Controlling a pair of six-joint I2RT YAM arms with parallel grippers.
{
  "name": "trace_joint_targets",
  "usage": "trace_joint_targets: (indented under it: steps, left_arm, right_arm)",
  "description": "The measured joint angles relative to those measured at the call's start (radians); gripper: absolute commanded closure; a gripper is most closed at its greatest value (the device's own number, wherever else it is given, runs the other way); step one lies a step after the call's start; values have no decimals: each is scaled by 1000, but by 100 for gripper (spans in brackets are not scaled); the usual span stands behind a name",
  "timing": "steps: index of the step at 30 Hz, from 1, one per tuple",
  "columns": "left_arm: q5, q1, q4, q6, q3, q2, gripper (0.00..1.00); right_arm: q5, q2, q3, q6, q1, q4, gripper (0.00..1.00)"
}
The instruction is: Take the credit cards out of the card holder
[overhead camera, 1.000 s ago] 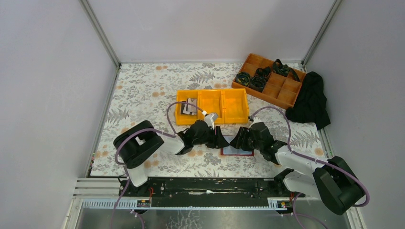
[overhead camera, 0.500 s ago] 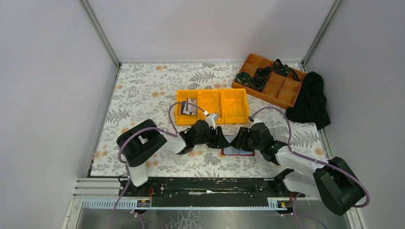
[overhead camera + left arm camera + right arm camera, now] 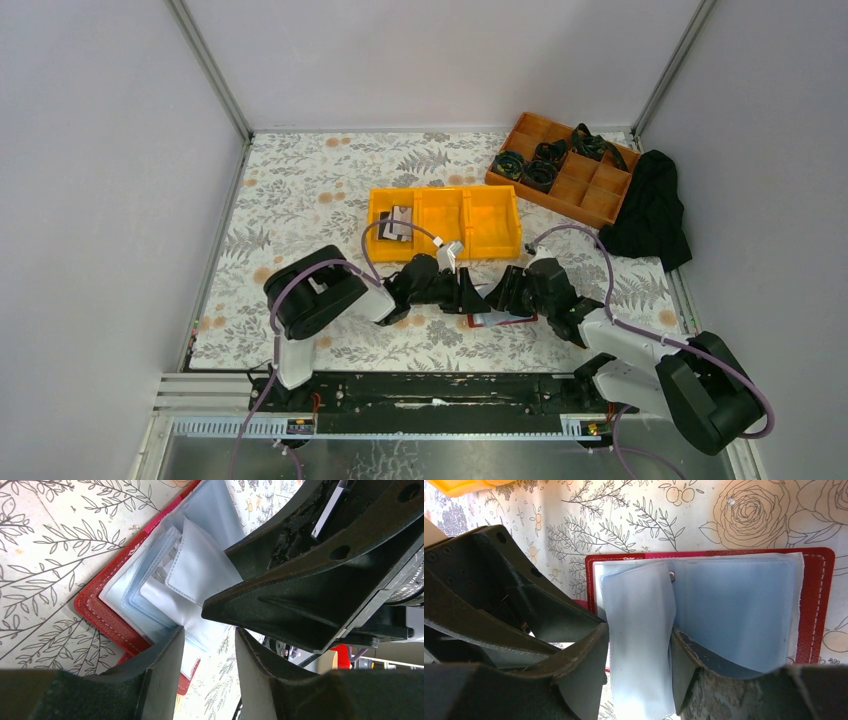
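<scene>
The red card holder [image 3: 503,321] lies open on the floral mat, its blue-grey clear sleeves fanned out [image 3: 107,617] [image 3: 814,605]. My right gripper [image 3: 500,293] [image 3: 639,632] reaches over it from the right. One raised sleeve [image 3: 636,600] stands between its fingers, pinched at both edges and bowed. My left gripper [image 3: 468,292] [image 3: 207,632] comes from the left, nose to nose with the right one. It is open at the holder's near corner with part of the holder between its fingers. Grey and black credit cards [image 3: 398,222] lie in the yellow bin's left compartment. I cannot tell whether the sleeves hold a card.
The yellow three-compartment bin [image 3: 490,215] stands just behind the grippers. An orange divided tray [image 3: 590,190] with black coils sits at the back right, a black cloth [image 3: 650,210] beside it. Grey walls close in on three sides.
My left arm has swung right, pushing its gripper closer against the right one over the holder. The right gripper has barely moved, its jaws a touch narrower.
</scene>
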Motion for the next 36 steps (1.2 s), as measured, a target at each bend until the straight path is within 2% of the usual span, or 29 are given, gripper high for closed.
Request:
trace_joint_targets:
  steps: [12, 19, 29, 36]
  left_arm:
    - [28, -7, 24, -38, 13, 13, 51]
    - [37, -7, 52, -47, 37, 28, 51]
    - [37, -5, 74, -56, 48, 43, 51]
    - [45, -5, 64, -55, 117, 89, 51]
  right_arm:
    - [10, -22, -12, 20, -1, -3, 51]
    - [54, -168, -15, 24, 0, -97, 51]
    - [120, -219, -10, 16, 2, -214, 51]
    - [203, -352, 3, 2, 2, -328, 51]
